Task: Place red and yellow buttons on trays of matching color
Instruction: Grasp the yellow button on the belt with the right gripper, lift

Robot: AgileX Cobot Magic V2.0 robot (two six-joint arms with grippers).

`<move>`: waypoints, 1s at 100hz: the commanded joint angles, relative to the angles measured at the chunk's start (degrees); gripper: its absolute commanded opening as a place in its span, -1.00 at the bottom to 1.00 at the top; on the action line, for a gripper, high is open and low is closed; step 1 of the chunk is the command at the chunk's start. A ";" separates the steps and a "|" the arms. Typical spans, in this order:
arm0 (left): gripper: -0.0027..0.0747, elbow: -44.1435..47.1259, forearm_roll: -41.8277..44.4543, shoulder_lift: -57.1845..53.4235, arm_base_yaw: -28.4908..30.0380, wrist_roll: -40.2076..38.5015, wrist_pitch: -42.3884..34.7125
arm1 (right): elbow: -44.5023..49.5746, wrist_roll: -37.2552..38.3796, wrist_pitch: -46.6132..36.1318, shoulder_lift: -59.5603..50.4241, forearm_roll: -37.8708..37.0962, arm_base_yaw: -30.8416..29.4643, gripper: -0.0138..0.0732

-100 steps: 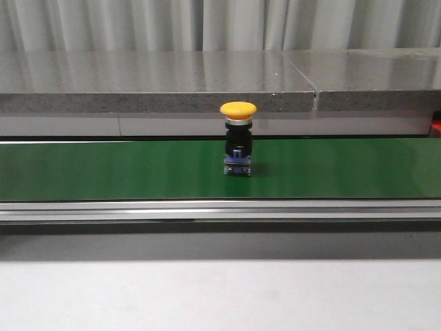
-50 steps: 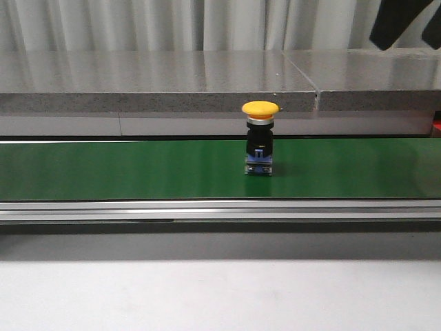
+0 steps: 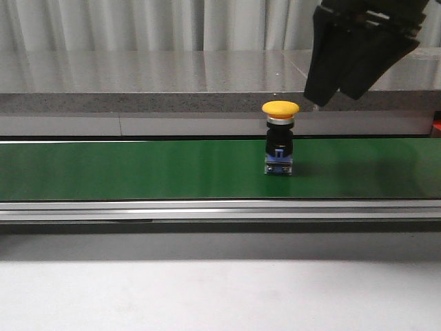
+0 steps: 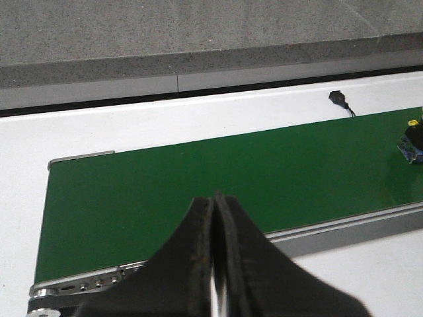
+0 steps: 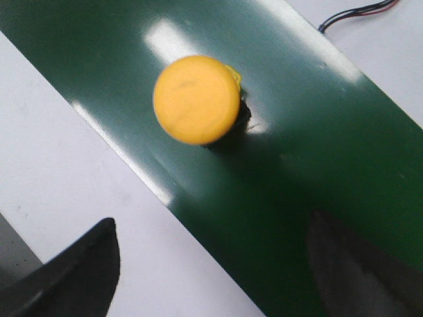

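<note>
A yellow button [image 3: 280,136] with a black body and blue base stands upright on the green conveyor belt [image 3: 138,169]. My right gripper [image 3: 348,58] hangs above and to the right of it, open and empty. In the right wrist view the yellow cap [image 5: 196,99] shows from above, ahead of the spread fingers [image 5: 86,264]. My left gripper [image 4: 215,218] is shut and empty over the belt's near edge; the button [image 4: 413,140] shows at that view's edge. No red button is in view, but a red object, likely the red tray, shows at the front view's right edge beyond the belt.
A grey stone ledge [image 3: 158,79] runs behind the belt. A metal rail [image 3: 207,210] borders the belt's front, with white table [image 3: 220,296] before it. A small black wire [image 4: 340,100] lies on the white surface beyond the belt.
The yellow button has moved to the right along the belt. My right gripper has come down into the front view above and right of it.
</note>
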 commanded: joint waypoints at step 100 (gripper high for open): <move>-0.99 -1.54 -1.32 0.30 -0.51 0.11 -3.77 | -1.68 6.78 -12.30 -2.32 4.70 -0.08 -0.52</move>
